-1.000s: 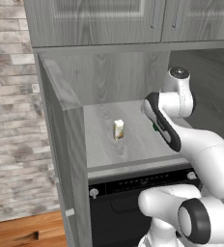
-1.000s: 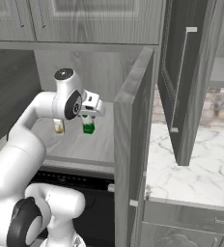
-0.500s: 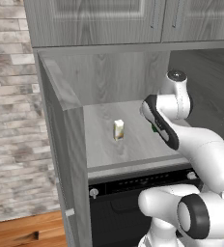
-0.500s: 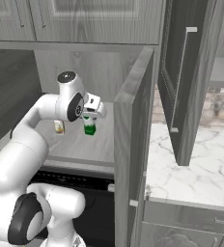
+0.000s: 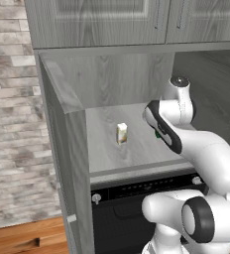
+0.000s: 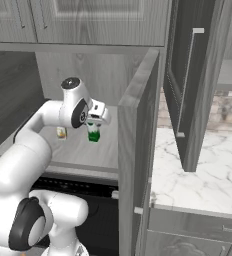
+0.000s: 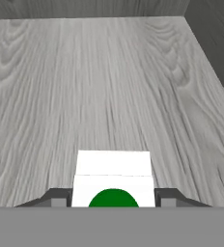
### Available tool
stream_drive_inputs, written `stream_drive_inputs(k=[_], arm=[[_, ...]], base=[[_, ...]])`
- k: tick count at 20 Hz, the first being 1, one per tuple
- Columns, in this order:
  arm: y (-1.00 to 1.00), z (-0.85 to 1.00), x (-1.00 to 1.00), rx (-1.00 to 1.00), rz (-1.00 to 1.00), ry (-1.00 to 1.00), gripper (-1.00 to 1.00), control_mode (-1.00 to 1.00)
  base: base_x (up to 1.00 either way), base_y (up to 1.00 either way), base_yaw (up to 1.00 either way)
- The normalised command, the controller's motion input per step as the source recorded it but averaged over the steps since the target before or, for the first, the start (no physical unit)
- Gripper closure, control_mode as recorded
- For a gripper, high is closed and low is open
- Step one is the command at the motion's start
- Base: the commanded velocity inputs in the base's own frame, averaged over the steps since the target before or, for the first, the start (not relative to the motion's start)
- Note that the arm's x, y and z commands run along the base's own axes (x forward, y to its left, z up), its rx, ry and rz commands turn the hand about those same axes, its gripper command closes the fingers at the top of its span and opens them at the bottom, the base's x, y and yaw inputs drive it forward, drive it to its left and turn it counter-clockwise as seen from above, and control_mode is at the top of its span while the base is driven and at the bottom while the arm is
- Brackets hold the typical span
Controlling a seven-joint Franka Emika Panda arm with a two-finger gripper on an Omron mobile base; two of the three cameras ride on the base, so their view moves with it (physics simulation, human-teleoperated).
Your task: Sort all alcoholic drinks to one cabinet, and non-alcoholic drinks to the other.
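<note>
Where brick wall (image 5: 10, 124) borders the far left, seen beside the open niche (image 5: 77, 84) of the tall grey cabinet, above a black oven (image 5: 122, 218). Further right, on the niche's grey shelf (image 5: 112, 154), standing upright, the cream-yellow carton (image 5: 121, 133). Right of that and apart from it, over the same shelf, held in the hand (image 6: 94, 131), the green and white carton (image 6: 93, 132), fingers pressed against its two sides, as seen from above in the hand view (image 7: 113, 181). Whether the base touches the shelf cannot be told. To finish well: lower straight down, keep the carton upright and clear of its neighbour, release only once seated. At far right, a marble surface (image 6: 203, 170) under an open door (image 6: 185, 85).
</note>
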Motion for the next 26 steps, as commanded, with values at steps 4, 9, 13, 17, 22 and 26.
stream_drive_inputs(k=[4,9,13,17,22,26], arm=[[-0.01,-0.12,0.04,0.0,0.0,0.0,1.0,-1.0],[-0.01,-0.11,0.04,0.0,0.0,0.0,1.0,-1.0],[-0.03,-0.11,0.03,0.0,-0.01,0.0,1.0,-1.0],[-0.04,-0.1,0.04,0.0,-0.01,0.0,1.0,-1.0],[-0.06,-0.1,0.05,0.0,-0.01,0.0,1.0,-1.0],[-0.05,-0.1,0.07,0.0,-0.01,0.0,1.0,-1.0]], base=[[0.0,0.0,0.0],[0.0,0.0,0.0],[0.0,0.0,0.0],[0.0,0.0,0.0],[0.0,0.0,0.0],[0.0,0.0,0.0]])
